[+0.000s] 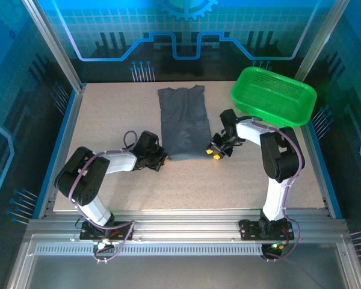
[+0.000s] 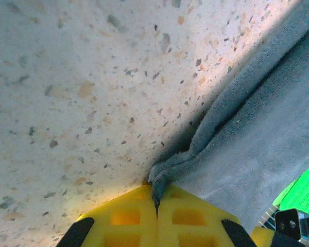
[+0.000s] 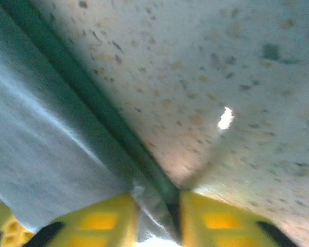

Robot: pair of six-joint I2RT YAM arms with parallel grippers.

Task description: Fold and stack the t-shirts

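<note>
Your t-shirt [image 1: 182,123] lies flat on the desk [image 1: 108,120], just left of the green basket [image 1: 271,114] and apart from it. It looks narrowed to a long strip, so I judge the sideways fold done. The crosswise folds that would shorten it into a packet are not yet made. Stacking has nothing to build on so far.

Its long axis runs roughly parallel to the basket's left side, from the far end of the desk toward the arms, tilted only a little. The notched end, which I take for the collar, lies about level with the basket. The straight hem points away from the basket toward the robot's bases.

At that hem you have one corner in hand and are closing on the other. The left end effector [image 1: 162,159] sits at the corner farther from the basket. Its wrist view shows the yellow pads [image 2: 129,218] clenched on a bunched tip of grey cloth. The right end effector [image 1: 215,152] is at the corner nearer the basket. In its wrist view a fold of the shirt's edge lies between the still open pads, so I read it as not yet gripping the cloth.
</note>
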